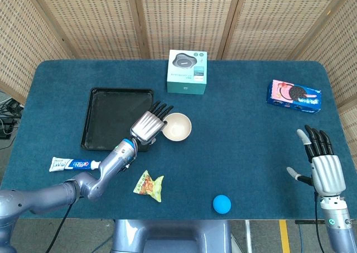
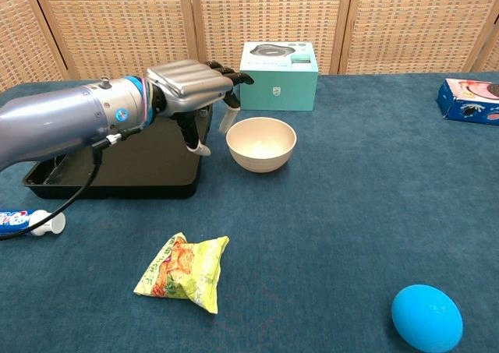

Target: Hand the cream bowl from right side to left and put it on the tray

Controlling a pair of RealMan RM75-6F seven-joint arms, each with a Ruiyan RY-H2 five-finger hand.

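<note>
Toothpaste tube [image 1: 71,164]: we see it lying flat on the desk [image 1: 240,124], behind and to the left of the left hand, beside that arm's forearm; the chest view shows only its capped end at the frame's left edge.
Tray [image 1: 111,119]: black and shallow, just to the left of the left hand; in the chest view the arm hides much of its far part.
Left hand [image 1: 149,124]: we see it open, holding nothing, fingers extended toward the cream bowl over the tray's right edge. The chest view shows the thumb [image 2: 195,144] hanging down near the tray's corner and a pale fingertip close to the bowl's rim; we cannot tell whether it touches.
Snack packet [image 1: 149,185]: yellow-green, on the desk behind the left hand, nearer the robot.
Cream bowl [image 1: 177,126]: upright on the desk, just right of the left hand's fingertips, outside the tray and well apart from the right hand.
Teal box [image 1: 187,71]: beyond the bowl, ahead and right of the left hand.
Blue ball [image 1: 222,204]: near the desk's front edge, between the two hands.
Cookie box [image 1: 294,95]: just ahead of the right hand; the chest view crops it.
Right hand [image 1: 321,166]: open, fingers spread upward, holding nothing; only the head view shows it.
</note>
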